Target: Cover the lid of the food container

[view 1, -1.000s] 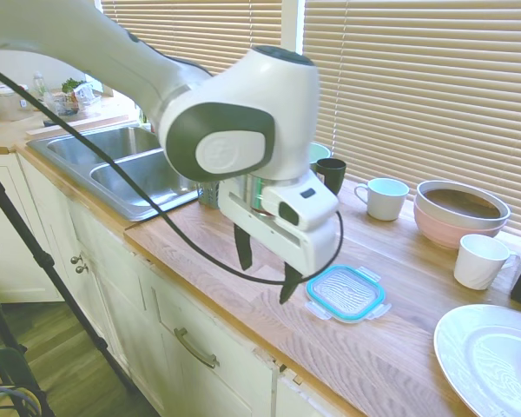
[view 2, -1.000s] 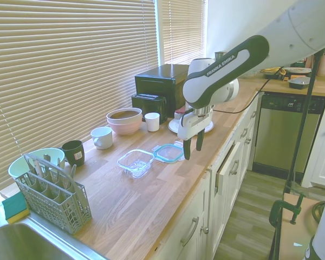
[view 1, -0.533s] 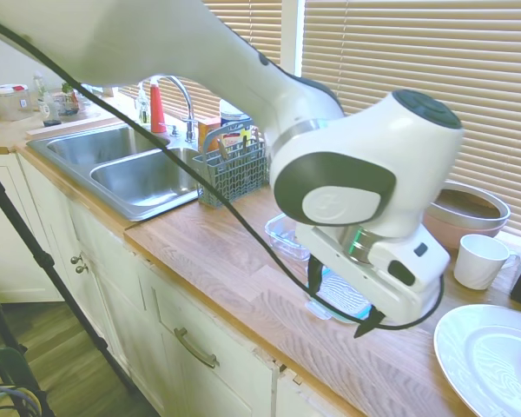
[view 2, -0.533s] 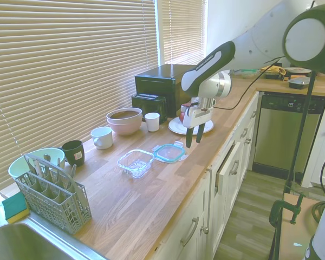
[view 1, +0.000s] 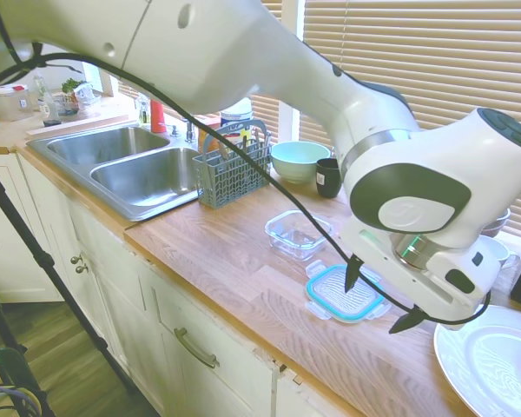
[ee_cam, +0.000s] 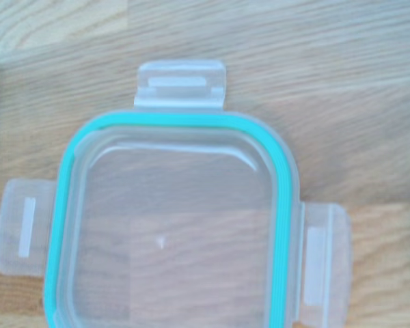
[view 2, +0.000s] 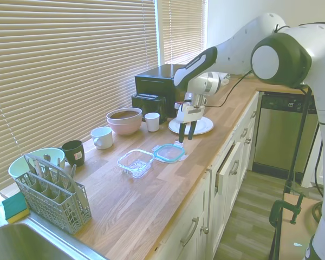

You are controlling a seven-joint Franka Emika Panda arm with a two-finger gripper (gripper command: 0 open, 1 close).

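— From this first side, what are you seeing?

— The gripper is hanging just above the lid, its two fingers standing spread apart with nothing between them. The lid is lying flat on the worktop, teal rim showing. The food container is sitting just beside it, toward the sink, uncovered. A grey cutlery basket is standing behind that, with a mint-green bowl and a dark mug nearby.

— And from the other side?

— The gripper is hovering over the far edge of the lid, fingers parted. The food container is resting next to the lid, apart from the gripper. A white plate is lying behind the arm, and a pink bowl is sitting by the blinds with a white cup beside it.

— The close-up camera?

— It is looking straight down on the lid, filling most of the view: clear centre, teal seal, snap tabs sticking out over the wood grain.
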